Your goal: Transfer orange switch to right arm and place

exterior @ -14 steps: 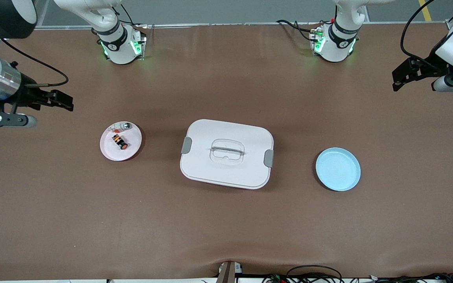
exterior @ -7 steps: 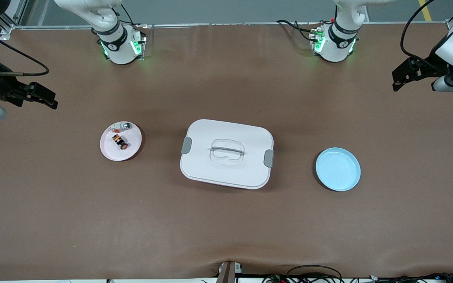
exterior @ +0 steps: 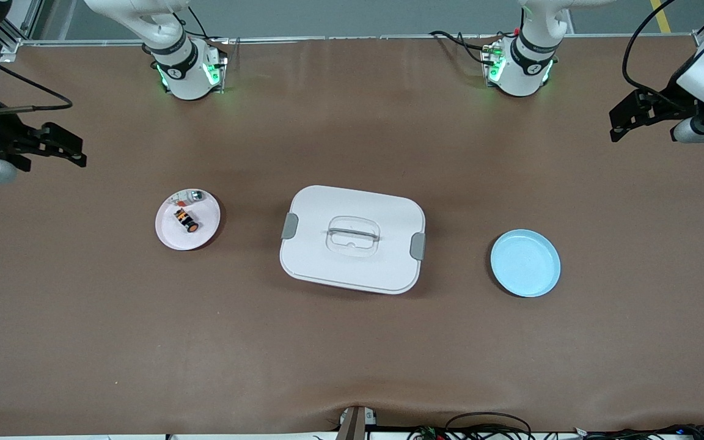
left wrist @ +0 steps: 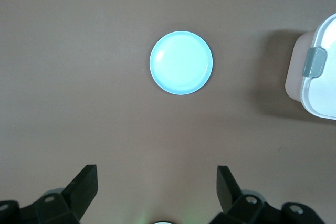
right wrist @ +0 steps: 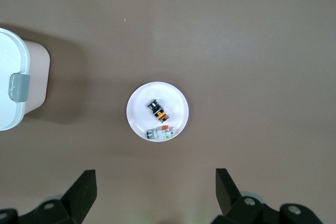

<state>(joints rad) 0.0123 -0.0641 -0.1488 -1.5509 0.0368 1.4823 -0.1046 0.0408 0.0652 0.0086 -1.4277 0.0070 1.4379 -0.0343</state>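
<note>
Waiting high at the table's ends, my left gripper (exterior: pixel 624 125) and right gripper (exterior: pixel 62 146) gape empty; orange switch (exterior: pixel 186 220) sits on its white plate (exterior: pixel 172 235), untouched.

Bare desk (exterior: pixel 352 354) all around; lidded white box (exterior: pixel 352 239) mid-desk sits between pink plate (exterior: pixel 172 235) and blue plate (exterior: pixel 525 263).

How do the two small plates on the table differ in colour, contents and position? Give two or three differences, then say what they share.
The pink plate carries the orange switch and a small clear-and-silver piece; the blue plate carries nothing.
The pink plate lies toward the right arm's end of the table, the blue plate toward the left arm's end.
The blue plate sits slightly nearer the front camera.
Both are round and flank the white lidded box.
</note>
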